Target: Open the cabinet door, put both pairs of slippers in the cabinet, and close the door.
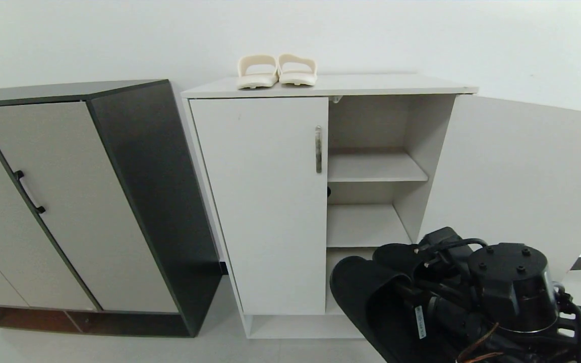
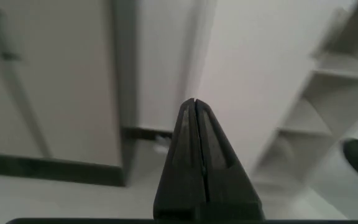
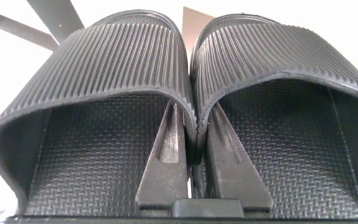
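Observation:
The white cabinet (image 1: 260,201) has its right door (image 1: 522,176) swung open, showing bare shelves (image 1: 371,169); its left door stays closed. A cream pair of slippers (image 1: 276,70) rests on the cabinet top. My right gripper (image 3: 192,134) is shut on the black pair of slippers (image 3: 135,93), one finger inside each slipper, pinching their inner straps together. In the head view the black slippers (image 1: 366,287) hang low in front of the open compartment. My left gripper (image 2: 195,109) is shut on nothing, facing the cabinet's lower front.
A dark cabinet with grey doors (image 1: 68,201) stands close to the left of the white one. The open door (image 1: 522,176) juts out on the right. Pale floor (image 1: 119,350) lies in front.

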